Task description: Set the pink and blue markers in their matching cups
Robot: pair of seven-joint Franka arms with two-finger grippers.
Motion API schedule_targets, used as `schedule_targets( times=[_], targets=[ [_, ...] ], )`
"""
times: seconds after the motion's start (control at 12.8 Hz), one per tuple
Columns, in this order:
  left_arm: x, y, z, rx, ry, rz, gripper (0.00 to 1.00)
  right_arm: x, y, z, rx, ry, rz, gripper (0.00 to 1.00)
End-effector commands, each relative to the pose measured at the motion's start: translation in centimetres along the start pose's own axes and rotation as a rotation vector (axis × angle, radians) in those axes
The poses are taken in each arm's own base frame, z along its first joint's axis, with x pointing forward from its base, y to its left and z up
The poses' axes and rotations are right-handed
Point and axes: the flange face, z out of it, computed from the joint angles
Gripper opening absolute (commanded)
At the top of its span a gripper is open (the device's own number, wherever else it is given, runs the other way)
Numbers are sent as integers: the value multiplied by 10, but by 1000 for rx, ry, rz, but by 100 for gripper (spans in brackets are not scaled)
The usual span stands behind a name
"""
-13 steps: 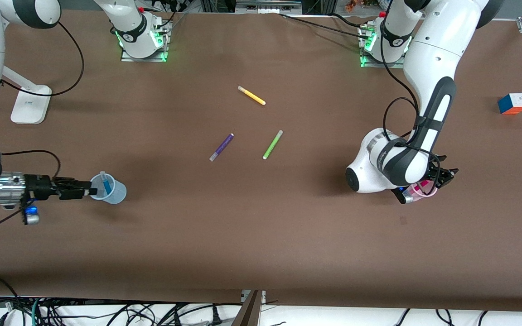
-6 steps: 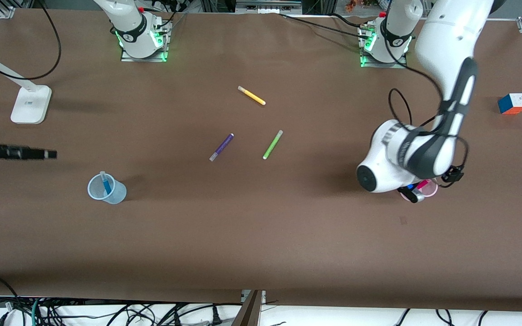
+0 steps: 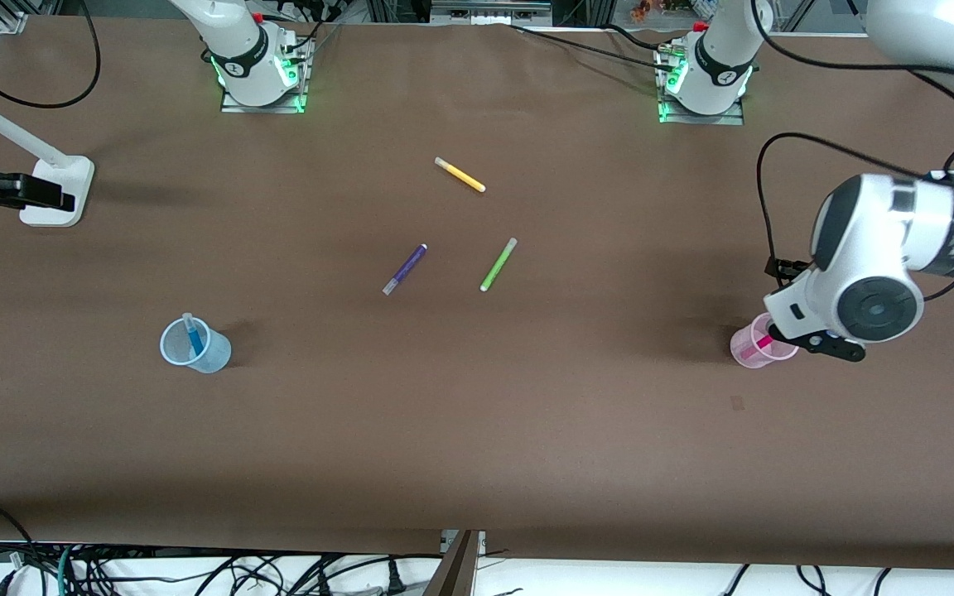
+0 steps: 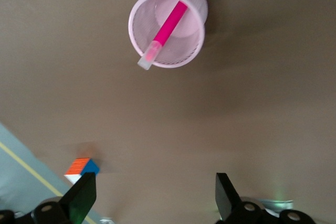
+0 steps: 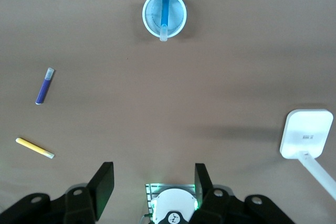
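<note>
While both arms hang clear of the table, look at the score: the pink marker [image 4: 165, 30] stands in the pink cup [image 4: 131, 24] at about four o'clock on the table as the front camera sees it. It leans, pale cap up over the rim. The blue marker [image 3: 194, 338] leans the same way in the blue cup [image 3: 216, 354] at eight o'clock.

The left gripper [image 4: 152, 200] hovers with its fingers spread wide and nothing between them, at roughly three o'clock of the pink cup. The right gripper [image 5: 152, 184] is likewise spread and empty, up by the white lamp base [image 3: 55, 194] at ten o'clock. Its exact height is hard to judge at the front view's edge. The blue cup is well apart from it, toward five o'clock.

Each arm is nearer its own cup, and I'd call nothing left to fetch.
</note>
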Motion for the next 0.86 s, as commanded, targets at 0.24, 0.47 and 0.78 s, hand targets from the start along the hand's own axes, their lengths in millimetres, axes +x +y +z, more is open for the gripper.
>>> schedule_targets(
  times=[0.24,0.47,0.78],
  targets=[
    [-69,4,-100,-157,271,-85,100,-4,-17,11,-28,-33,50,74],
    [-131,-25,-126,-295,422,-167,100,-6,-17,12,-29,-47,50,89],
    [-183,-30,-111,-276,616,-249,100,-13,-22,9,-31,-46,41,98]
  ],
)
